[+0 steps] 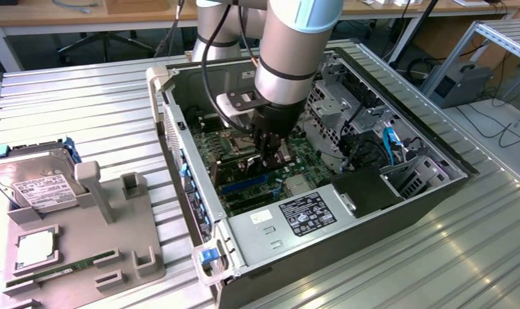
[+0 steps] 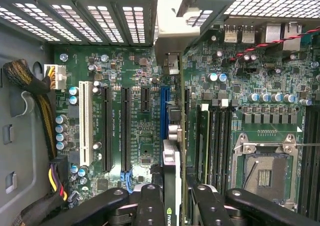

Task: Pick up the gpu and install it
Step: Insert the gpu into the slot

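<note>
**Gpu pinched over the board, not yet seen seated**

We find the end effector (image 1: 271, 156) deep inside the open case (image 1: 432, 193), in the middle of the exterior view, its fingers clamped on the gpu (image 2: 171, 168), which stands edge-on between them. In the wrist view the card hangs over the motherboard, roughly in line with the blue slot (image 2: 164, 111). We cannot tell whether its connector has met the slot.

The risks, as we judge them:
- **Off the slot line:** a slightly offset card would land on neighbouring parts, and the memory module (image 2: 204, 141) stands just beside it. Pressing down then could flex the board.
- **Caught bracket:** what looks like its silver bracket (image 2: 170, 31) could catch on the case wall and tilt the card in the grip.

Space is tight. The drive cage (image 1: 329, 103) and cables (image 1: 389, 145) crowd the arm at the exterior view's right, with the power supply (image 1: 303, 215) lower down. At the lower left of that view, a hard drive (image 1: 37, 187) and a grey holder (image 1: 88, 257) sit on the desk (image 1: 88, 109) — well apart from the work.
</note>
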